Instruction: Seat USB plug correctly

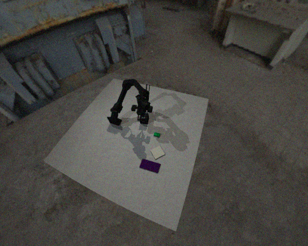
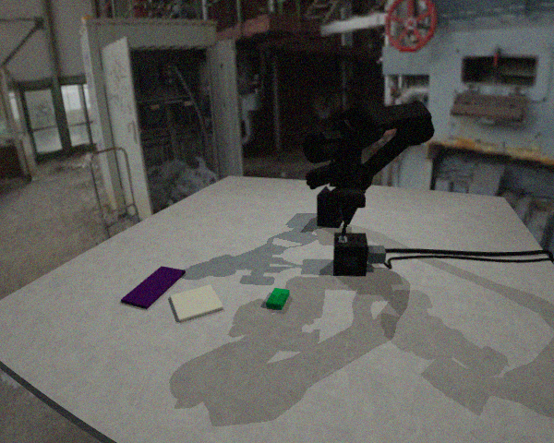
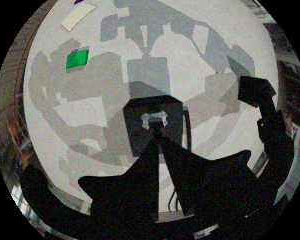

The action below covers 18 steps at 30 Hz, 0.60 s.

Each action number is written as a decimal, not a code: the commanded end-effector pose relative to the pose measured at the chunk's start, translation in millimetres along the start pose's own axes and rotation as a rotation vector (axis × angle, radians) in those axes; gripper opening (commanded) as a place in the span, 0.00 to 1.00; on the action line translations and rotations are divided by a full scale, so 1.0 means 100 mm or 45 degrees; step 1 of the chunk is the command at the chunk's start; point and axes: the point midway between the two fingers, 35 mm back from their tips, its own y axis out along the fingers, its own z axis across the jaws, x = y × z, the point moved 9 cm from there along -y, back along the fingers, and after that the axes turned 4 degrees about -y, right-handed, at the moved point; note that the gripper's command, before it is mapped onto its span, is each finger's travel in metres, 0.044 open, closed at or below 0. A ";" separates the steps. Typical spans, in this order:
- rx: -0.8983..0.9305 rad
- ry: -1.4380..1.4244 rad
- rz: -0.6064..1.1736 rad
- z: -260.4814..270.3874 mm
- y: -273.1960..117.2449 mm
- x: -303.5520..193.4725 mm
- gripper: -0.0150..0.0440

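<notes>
The black power cube point(image 1: 143, 118) point(image 2: 351, 259) point(image 3: 135, 135) stands upright on the table. A pale socket surround point(image 2: 343, 239) point(image 3: 148, 120) shows on its top. My gripper point(image 2: 343, 230) point(image 3: 158, 141) points down at the top of the cube and is shut on the small dark USB plug point(image 3: 157, 125), right at the socket. The fingertips cover most of the plug. How deep it sits and which way round it is cannot be told from these views.
A grey connector point(image 2: 377, 254) with black cables point(image 2: 468, 253) sticks out of the cube's side. A green block point(image 1: 156, 134) point(image 2: 278, 298) point(image 3: 77, 58), a cream tile point(image 1: 157, 152) point(image 2: 196, 303) point(image 3: 79, 16) and a purple slab point(image 1: 150, 165) point(image 2: 153, 287) lie flat on the table.
</notes>
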 end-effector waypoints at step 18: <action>0.006 0.002 0.002 0.00 0.03 -0.01 0.25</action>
